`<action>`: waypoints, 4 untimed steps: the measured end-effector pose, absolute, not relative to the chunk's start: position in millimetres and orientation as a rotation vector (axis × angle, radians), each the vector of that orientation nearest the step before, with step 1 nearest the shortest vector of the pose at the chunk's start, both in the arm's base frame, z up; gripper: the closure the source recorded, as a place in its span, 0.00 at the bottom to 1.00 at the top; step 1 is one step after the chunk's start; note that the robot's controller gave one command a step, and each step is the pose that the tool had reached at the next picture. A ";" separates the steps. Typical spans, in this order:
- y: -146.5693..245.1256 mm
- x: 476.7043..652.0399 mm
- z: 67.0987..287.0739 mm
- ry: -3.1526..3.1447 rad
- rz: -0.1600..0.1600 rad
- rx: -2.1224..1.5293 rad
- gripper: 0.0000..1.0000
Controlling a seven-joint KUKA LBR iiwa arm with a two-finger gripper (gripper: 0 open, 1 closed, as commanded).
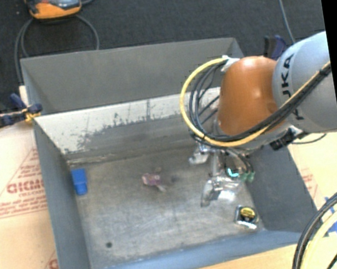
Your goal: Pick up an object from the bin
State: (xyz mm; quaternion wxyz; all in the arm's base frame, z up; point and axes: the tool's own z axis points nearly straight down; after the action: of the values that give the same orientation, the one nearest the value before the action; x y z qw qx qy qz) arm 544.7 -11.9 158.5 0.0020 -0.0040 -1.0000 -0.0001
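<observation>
My gripper (217, 191) hangs low over the right part of the bin floor, under the arm's orange cover. Just below and to its right a small yellow and black tape measure (246, 216) lies near the bin's front right corner, apart from the gripper. A small purple and pink thing (153, 180) lies on the floor near the middle, well left of the gripper. I see nothing held in the gripper.
A blue block (79, 181) rests against the left wall of the bin. The arm with its orange cover and looped cables hides the bin's right back part. Bare floor stretches between the purple thing and the front wall.
</observation>
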 end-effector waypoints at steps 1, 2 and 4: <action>29.7 575.4 84.5 -3.143 0.000 -0.196 0.00; 54.4 594.6 101.5 -3.130 -0.003 -0.330 0.00; 26.7 640.1 76.9 -3.014 -0.003 -0.861 0.00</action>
State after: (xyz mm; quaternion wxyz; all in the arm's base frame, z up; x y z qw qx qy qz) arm 640.1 26.7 76.9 0.0037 -0.2748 -0.9615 -0.0011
